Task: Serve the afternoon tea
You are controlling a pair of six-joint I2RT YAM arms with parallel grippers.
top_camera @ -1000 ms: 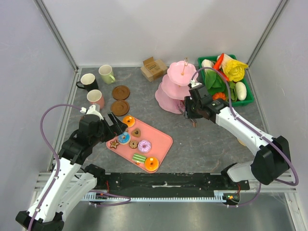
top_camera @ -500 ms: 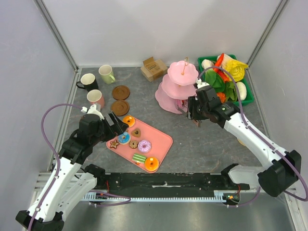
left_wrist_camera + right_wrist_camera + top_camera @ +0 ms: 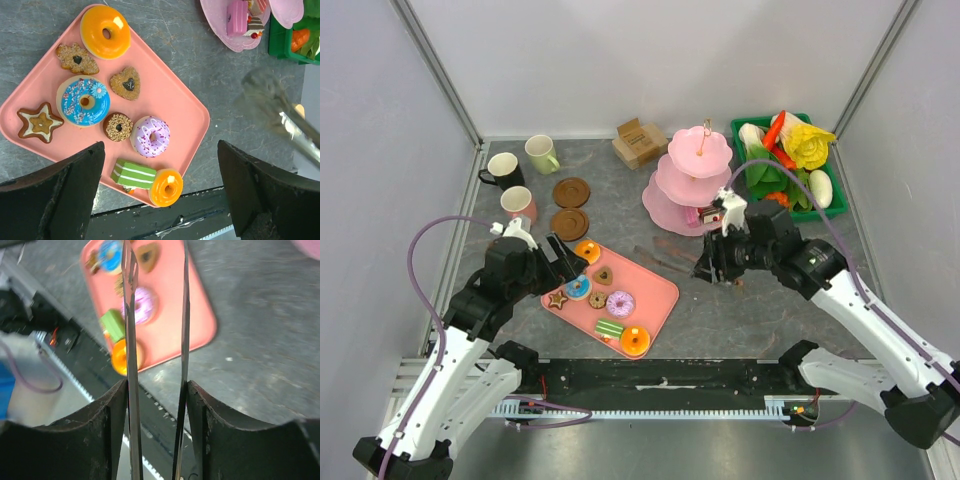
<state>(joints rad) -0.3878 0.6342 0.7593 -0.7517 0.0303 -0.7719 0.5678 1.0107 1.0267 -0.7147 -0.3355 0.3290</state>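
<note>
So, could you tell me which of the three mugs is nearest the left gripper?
The pink mug: it stands just beyond the left gripper, while the black mug and the pale green mug sit farther back towards the wall.

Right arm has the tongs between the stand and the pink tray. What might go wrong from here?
1. The left pincer hovers wide open at the tray's left edge; the tongs held in the right pincer might clip it when reaching in.
2. The pastries are crowded: the purple donut nearly touches the small brown donut and sits close to the green cake slice, so the tongs may knock a neighbour.
</note>
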